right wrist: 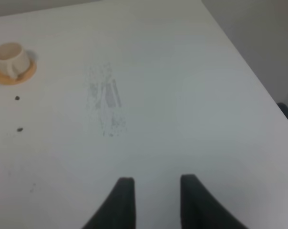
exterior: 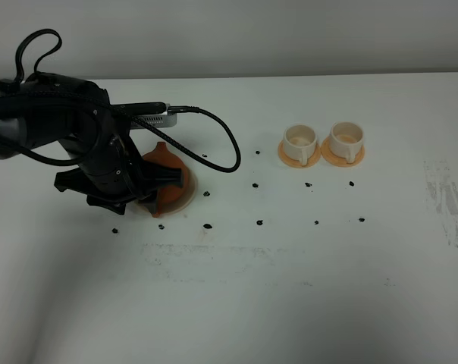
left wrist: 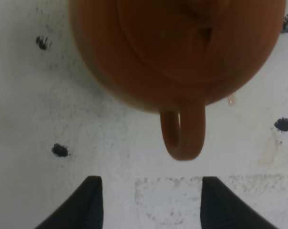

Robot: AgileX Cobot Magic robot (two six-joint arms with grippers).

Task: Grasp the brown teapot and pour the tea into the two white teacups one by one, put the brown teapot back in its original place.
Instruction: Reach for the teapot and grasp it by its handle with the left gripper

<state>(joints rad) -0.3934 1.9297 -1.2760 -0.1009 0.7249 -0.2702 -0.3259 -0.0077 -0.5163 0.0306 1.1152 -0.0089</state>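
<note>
Soft, even light from overhead washes the white table (exterior: 290,303) pale and flat. Only a faint shadow lies just beside the brown teapot (exterior: 165,158). From my left wrist camera the teapot looms close, out of focus and dim. Well right of the teapot, my right wrist picture looks soft, greyish, slightly grainy.

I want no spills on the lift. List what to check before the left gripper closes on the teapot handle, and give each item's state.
1. left gripper open: ok.
2. handle ahead of the finger gap, slightly off-centre, not yet enclosed: ok.
3. brown teapot sitting on the coaster: ok.
4. Both white teacups upright on orange saucers: ok.
5. right gripper mostly shut, apart from the cups: ok.
6. Tea level inside the teapot: cannot tell.
</note>
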